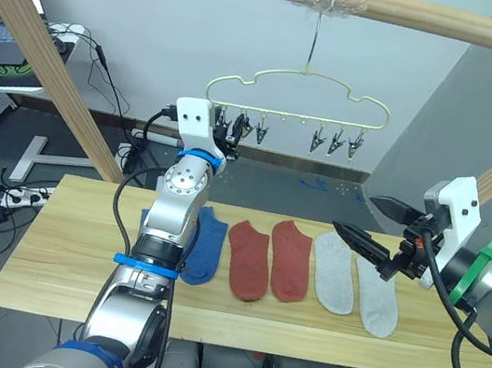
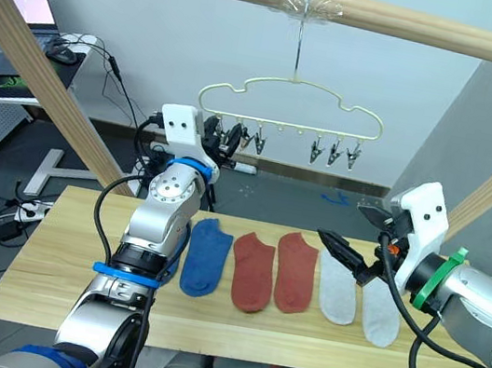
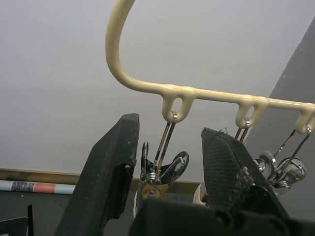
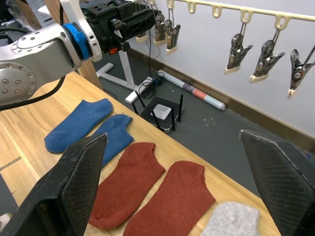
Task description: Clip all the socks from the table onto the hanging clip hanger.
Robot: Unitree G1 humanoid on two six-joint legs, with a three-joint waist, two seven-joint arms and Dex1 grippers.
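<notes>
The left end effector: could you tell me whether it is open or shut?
Open: the left end effector has its fingers apart, either side of an unsqueezed clip.

We hold our left arm stretched out in front of us, forearm nearer level than upright, wrist roughly straight so that our left gripper points ahead at shoulder height. In the left wrist view its two black fingers stand parted with a clear gap between them. We reach our right arm in from the right side, forearm roughly level and angled inward, its gripper slightly higher than the left. Our right gripper points toward the left, its two black fingers spread wide apart and closed on nothing.
</notes>
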